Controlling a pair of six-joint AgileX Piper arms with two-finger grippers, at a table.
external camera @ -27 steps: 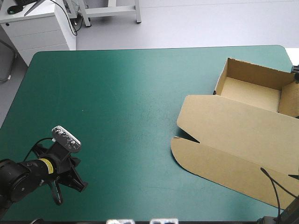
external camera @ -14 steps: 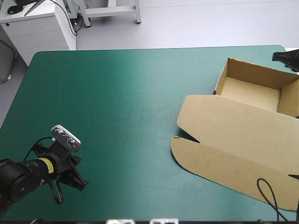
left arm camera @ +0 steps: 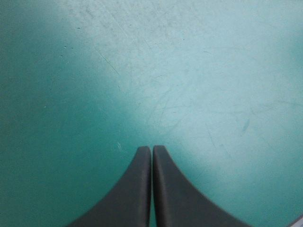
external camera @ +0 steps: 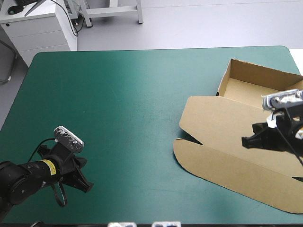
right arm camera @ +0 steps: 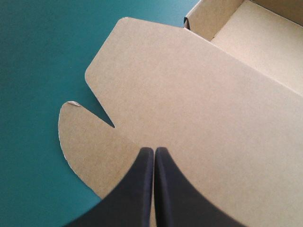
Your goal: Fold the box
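Box (external camera: 235, 135), long axis slanting, tray (external camera: 252, 92) far-right, lid (external camera: 213, 118) flat — left tool (left arm camera: 152, 147) clenched, right tool (right arm camera: 154, 149) clenched over lid

The cover (external camera: 118, 104) was teal-green all over, plain, with fine pale scratches showing near the left gripper (left arm camera: 152, 150), and that gripper was black. The box (external camera: 227, 127) was plain brown board, tray and lid alike, no print. The right gripper (right arm camera: 154, 151) was black too.
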